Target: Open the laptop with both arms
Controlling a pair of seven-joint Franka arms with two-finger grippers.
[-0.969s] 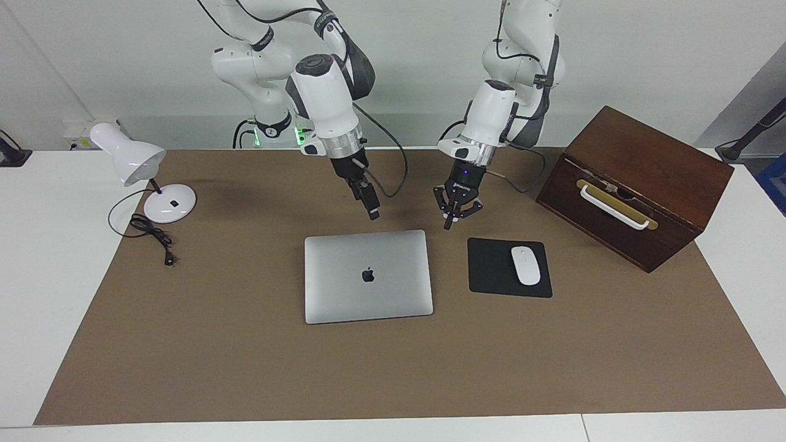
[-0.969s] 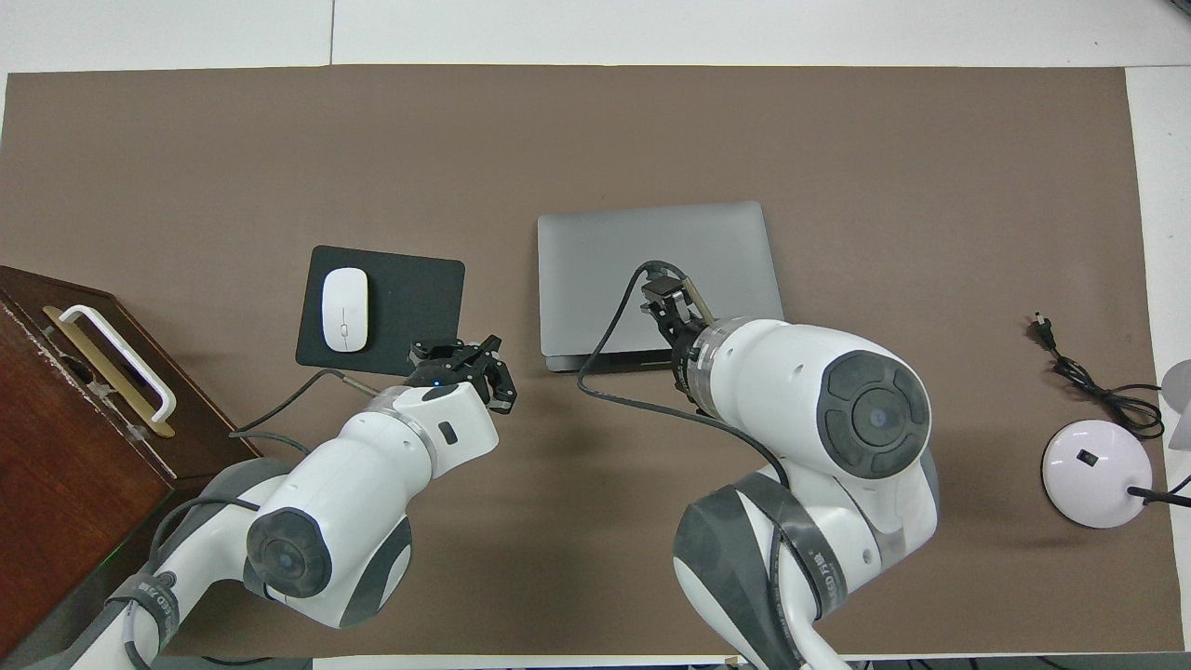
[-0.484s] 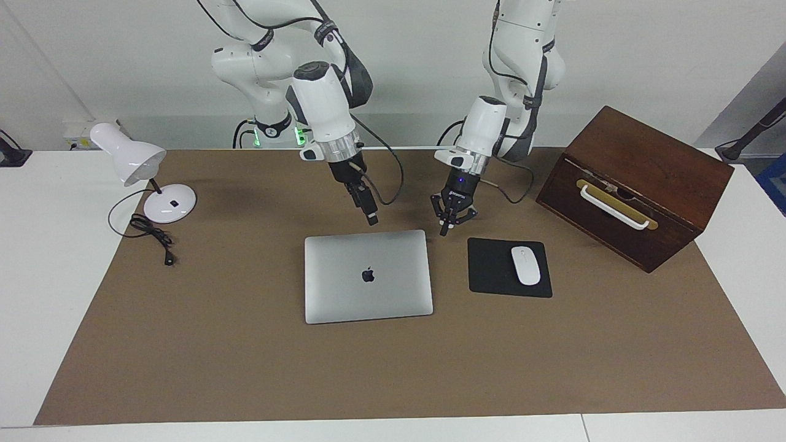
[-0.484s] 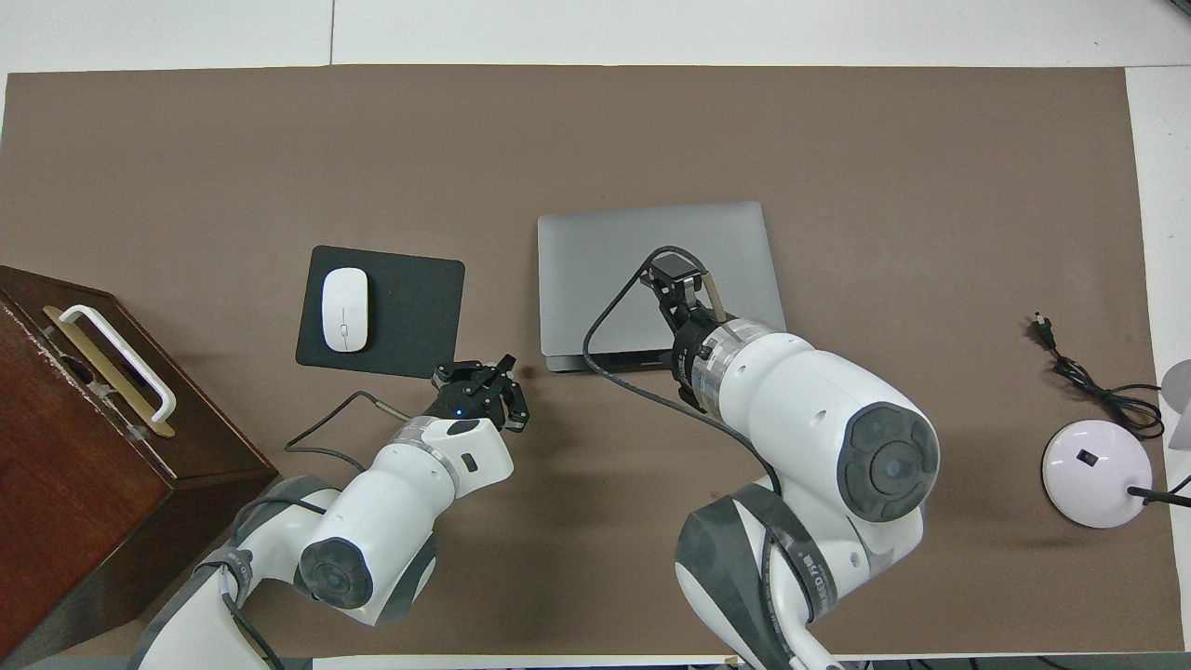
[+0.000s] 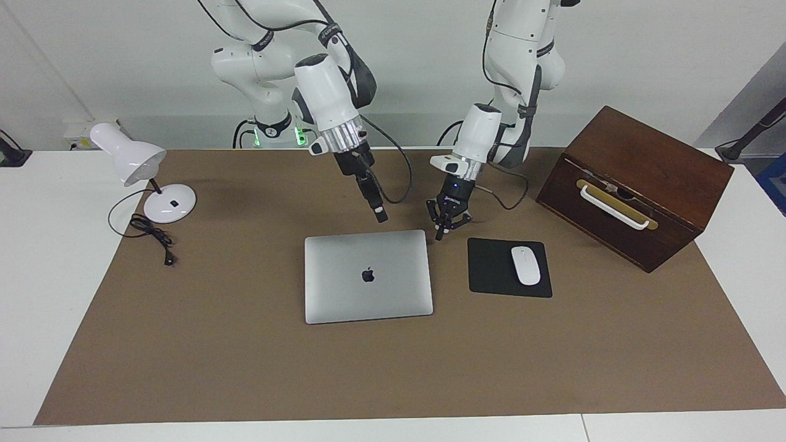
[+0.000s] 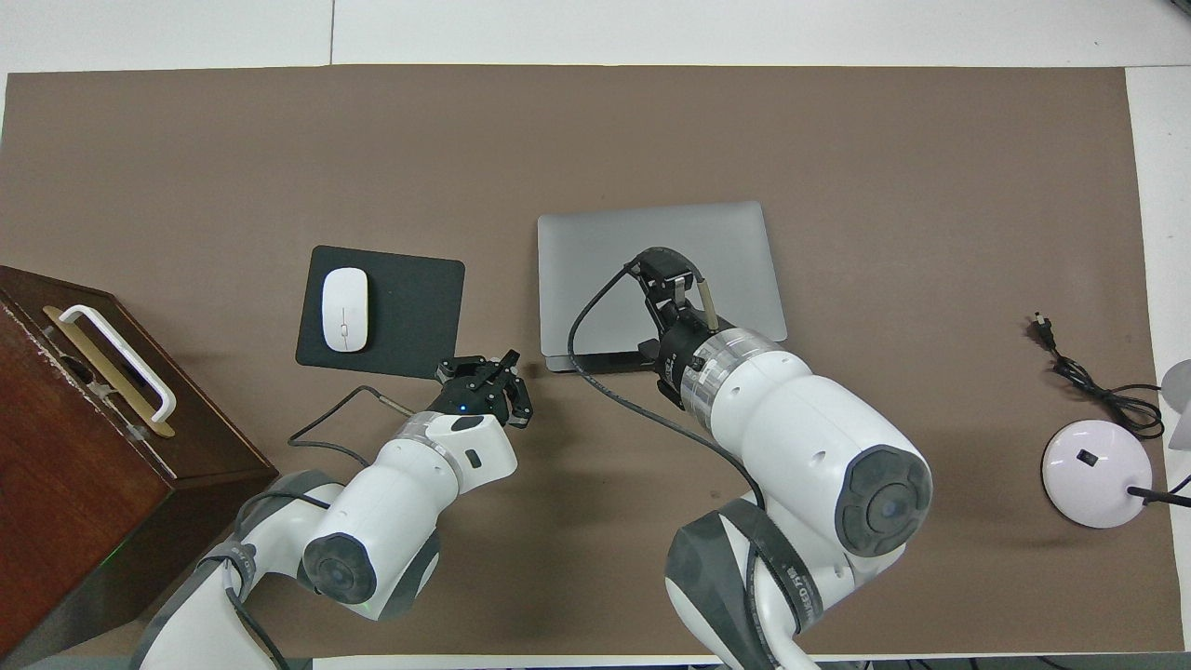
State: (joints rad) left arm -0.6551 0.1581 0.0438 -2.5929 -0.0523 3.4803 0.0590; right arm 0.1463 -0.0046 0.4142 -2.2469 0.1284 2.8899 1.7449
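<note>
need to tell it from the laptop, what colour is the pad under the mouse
Black. The pad under the white mouse shows best in the facing view, beside the silver laptop.

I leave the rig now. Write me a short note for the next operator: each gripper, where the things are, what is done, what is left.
Left gripper: shut, empty, low beside the laptop's corner nearest the robots, on the mouse pad side.
Right gripper: empty, above the laptop's edge nearest the robots; not touching it.
Laptop: lid slightly open, flat on the brown mat, mid-table, beside the mouse pad.
Done: both arms brought to the laptop.
Left: catch the lid, hold the base down, raise the lid.
</note>
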